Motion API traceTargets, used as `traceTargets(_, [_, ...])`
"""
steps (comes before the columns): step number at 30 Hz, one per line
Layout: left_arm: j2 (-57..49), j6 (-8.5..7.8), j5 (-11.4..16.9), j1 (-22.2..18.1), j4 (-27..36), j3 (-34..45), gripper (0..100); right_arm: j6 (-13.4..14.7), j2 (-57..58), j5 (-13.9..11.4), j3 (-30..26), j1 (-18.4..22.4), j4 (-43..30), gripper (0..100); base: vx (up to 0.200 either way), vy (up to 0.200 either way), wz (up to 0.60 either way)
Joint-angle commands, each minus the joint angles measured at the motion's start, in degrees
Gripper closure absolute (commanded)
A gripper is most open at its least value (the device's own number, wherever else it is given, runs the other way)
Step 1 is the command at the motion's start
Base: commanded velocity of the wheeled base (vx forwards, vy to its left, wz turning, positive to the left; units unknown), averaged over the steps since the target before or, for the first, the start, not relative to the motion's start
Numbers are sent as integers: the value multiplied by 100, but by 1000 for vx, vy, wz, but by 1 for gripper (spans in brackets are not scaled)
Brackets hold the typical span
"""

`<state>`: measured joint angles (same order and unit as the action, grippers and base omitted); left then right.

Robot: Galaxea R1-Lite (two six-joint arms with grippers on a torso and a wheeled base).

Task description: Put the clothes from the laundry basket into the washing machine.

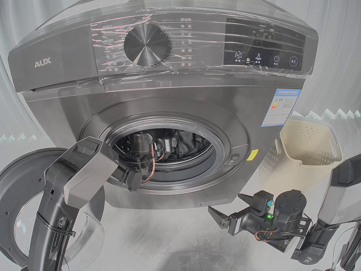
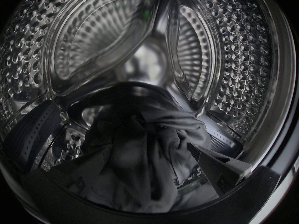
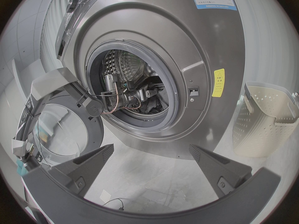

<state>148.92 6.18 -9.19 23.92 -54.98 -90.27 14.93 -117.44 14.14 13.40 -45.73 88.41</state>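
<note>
Nearest to where I stand is the right gripper (image 1: 229, 207), hanging low over the floor (image 1: 161, 238) in front of the washing machine (image 1: 180, 95), its two fingers spread wide with nothing between them. The right arm (image 1: 340, 192) behind it is folded back toward the robot's right side, and I'd guess it is parked there to leave the opening free for the other arm. On the robot's left the door (image 1: 18, 192) is swung fully open and lies back out of the way, which is what lets the left arm (image 1: 82, 166) go in. Its grey forearm slopes up from low on the left, bends at the wrist and pushes the left gripper (image 2: 146, 148) through the round mouth into the drum (image 2: 246, 53). From the wrist camera its fingers (image 2: 218, 168) stand well apart, and the dark garment (image 2: 134, 178) lies heaped on the bottom of the drum between and beyond them. Whether the cloth brushes the pads I cannot tell, but I take it as let go rather than gripped. The laundry basket (image 1: 304, 147) stands just beside the machine on the robot's right, upright with its mouth facing up, likely so an arm can reach in easily; its pale inner wall shows bare, so the loading looks close to finished
</note>
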Motion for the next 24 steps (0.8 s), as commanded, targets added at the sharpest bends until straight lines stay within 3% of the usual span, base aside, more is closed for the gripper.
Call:
traceTargets(1, [-997,-20,67,271,-241,1548,0,1,37,1,-30,2,1,0,0,0,0])
traceTargets(6, [-1788,-64,67,676,-514,3156,0,-8,222,1,-48,90,1,0,0,0,0])
traceTargets(19, [-3097,15,67,1862,-2175,6399,0,-43,802,10,-373,187,-8,0,0,0,0])
traceTargets(24, [-3598,32,-4,1932,-2983,7181,0,-70,1022,98,-584,134,-8,0,0,0,0])
